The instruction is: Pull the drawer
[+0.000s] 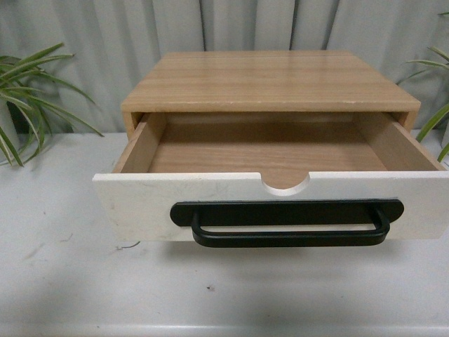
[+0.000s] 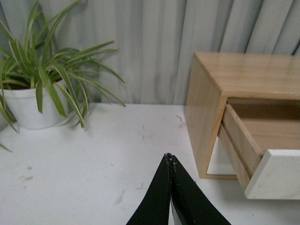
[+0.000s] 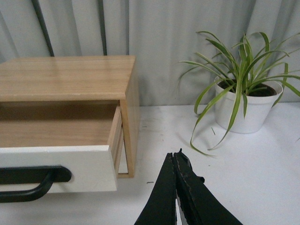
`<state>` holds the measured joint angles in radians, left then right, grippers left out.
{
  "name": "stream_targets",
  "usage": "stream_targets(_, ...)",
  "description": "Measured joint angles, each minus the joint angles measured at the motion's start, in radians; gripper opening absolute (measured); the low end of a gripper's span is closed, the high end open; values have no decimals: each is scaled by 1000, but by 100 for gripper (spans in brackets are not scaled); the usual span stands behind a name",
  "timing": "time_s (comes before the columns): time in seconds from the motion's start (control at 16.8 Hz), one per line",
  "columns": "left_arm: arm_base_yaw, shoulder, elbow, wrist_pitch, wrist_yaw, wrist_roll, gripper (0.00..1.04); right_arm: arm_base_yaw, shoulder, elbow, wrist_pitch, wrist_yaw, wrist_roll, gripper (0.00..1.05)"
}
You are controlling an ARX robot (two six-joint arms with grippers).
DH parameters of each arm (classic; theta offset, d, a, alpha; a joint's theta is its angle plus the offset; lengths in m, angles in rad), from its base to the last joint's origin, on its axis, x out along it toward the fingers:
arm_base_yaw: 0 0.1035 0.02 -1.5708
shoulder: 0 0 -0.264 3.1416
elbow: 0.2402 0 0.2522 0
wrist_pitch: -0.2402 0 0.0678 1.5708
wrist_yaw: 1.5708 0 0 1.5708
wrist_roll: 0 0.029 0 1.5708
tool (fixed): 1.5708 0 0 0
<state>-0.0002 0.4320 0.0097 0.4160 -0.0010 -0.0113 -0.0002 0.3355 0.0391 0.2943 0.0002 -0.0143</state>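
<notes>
The drawer (image 1: 140, 207) stands pulled far out of its light wood cabinet (image 1: 270, 81) in the front view. Its white front carries a long black bar handle (image 1: 287, 222) and a semicircular notch (image 1: 284, 182), and its wood interior is empty. Neither gripper shows in the front view. My left gripper (image 2: 170, 158) is shut on nothing, over the white table to the left of the cabinet (image 2: 206, 103) and apart from the drawer (image 2: 276, 173). My right gripper (image 3: 175, 155) is shut and empty too, to the right of the drawer (image 3: 84, 166), clear of the handle (image 3: 28, 183).
A potted spider plant (image 2: 28, 103) stands at the back left and another (image 3: 243, 105) at the back right. Grey curtains (image 1: 231, 24) hang behind the cabinet. The white table (image 1: 70, 281) runs in front of the drawer.
</notes>
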Motion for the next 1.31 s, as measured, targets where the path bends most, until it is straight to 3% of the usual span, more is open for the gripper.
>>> stream_targets(0.65, 0, -226, 0, -209, 0, 0, 2, 0, -164, -27, -123, 0, 0, 2)
stream_targets(0.77, 0, -254, 0, -238, 0, 0, 2, 0, -328, -26, -293, 0, 0, 2)
stream_targets(0.95, 0, -415, 0, -425, 1, 0, 2, 0, -331, -26, -299, 0, 0, 2)
stream_targets(1.31, 0, -423, 0, -419, 0, 0, 2, 0, -332, -26, -298, 0, 0, 2)
